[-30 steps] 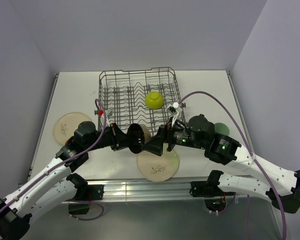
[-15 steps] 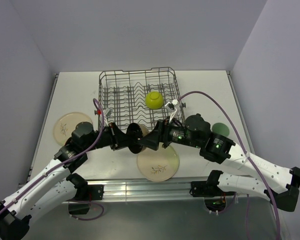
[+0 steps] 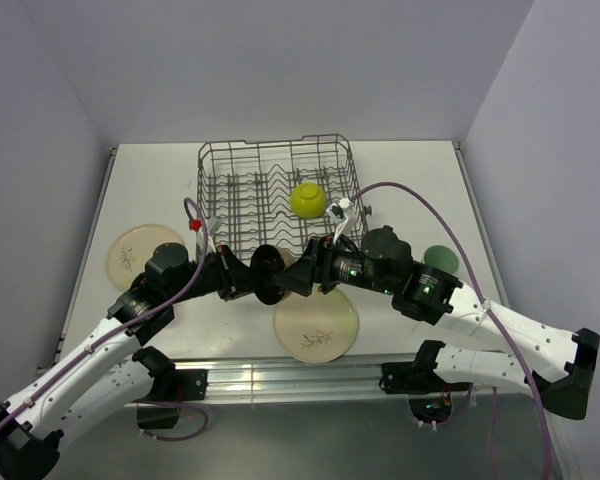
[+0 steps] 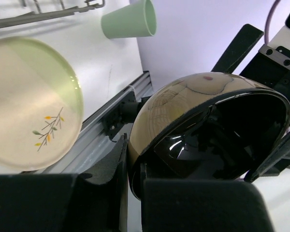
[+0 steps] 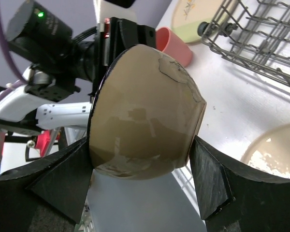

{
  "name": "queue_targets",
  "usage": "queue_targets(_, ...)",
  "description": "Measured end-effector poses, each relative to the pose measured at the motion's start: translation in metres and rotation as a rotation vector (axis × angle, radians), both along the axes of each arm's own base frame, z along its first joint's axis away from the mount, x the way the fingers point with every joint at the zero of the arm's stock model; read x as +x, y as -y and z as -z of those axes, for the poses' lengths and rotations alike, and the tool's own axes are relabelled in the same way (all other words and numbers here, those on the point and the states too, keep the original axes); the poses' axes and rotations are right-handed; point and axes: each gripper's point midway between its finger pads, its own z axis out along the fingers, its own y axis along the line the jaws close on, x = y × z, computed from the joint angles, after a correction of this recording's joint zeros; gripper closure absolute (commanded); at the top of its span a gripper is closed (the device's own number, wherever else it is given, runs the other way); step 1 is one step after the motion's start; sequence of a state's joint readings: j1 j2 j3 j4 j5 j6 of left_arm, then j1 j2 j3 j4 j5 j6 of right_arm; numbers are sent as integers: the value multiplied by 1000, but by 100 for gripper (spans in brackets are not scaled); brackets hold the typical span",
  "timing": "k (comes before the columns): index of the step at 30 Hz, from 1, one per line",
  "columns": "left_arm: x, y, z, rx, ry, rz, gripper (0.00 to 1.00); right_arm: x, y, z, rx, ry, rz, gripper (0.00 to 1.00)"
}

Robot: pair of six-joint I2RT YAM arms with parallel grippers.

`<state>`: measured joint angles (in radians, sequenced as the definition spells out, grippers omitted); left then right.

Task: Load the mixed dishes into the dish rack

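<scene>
Left gripper (image 4: pixel 133 164): jaws pinched on rim of black bowl (image 4: pixel 183 111). Right gripper (image 5: pixel 142 145) - jaws spread wide, straddling bowl's outer wall; you cannot confirm contact. Dish rack (image 3: pixel 220 190) just beyond both jaws - holds lime-green bowl (image 3: pixel 308 199).

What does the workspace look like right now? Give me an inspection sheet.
Surface: white table, no spills seen.
Job's things: rack holds the green bowl; black bowl held between the hands; left plate, front plate, mint cup, pink cup on the table outside it.
Clutter: nothing seen.
Hands: left hand clamps the black bowl's rim; right hand straddles its base, grip unclear.
Cables: purple cables arch off both arms.
Surroundings: plain walls on three sides.
</scene>
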<state>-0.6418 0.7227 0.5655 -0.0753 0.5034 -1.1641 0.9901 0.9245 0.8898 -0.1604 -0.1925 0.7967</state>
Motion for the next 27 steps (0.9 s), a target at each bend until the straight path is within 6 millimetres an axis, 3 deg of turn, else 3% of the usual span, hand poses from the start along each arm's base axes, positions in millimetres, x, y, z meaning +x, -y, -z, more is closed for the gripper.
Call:
queue_targets(1, 1, -1, 1, 10, -6, -7, 100, 1, -1, 2, -7, -3, 4, 83)
queue_targets(3, 3, -2, 5, 30, -9, -20, 100, 5, -2, 7, -20, -9, 16, 100)
queue_targets(6, 5, -4, 9, 61, -20, -36, 91, 9, -5, 15, -46, -18, 32, 100)
queue_targets(13, 6, -5, 10, 84, -14, -39, 50, 13, -7, 23, -77, -22, 57, 100)
queue_targets(20, 6, -2, -2, 58, 18, -27, 22, 16, -6, 24, -82, -15, 75, 100)
queue_targets(24, 6, -2, -3, 57, 21, -25, 13, 18, -5, 24, -87, -9, 89, 100)
queue_targets(26, 6, -3, -2, 63, 26, -25, 2, 19, -4, 25, -92, -9, 97, 100)
queue_targets(27, 6, -3, 0, 68, 22, -26, 1, 20, -3, 24, -93, -5, 101, 100)
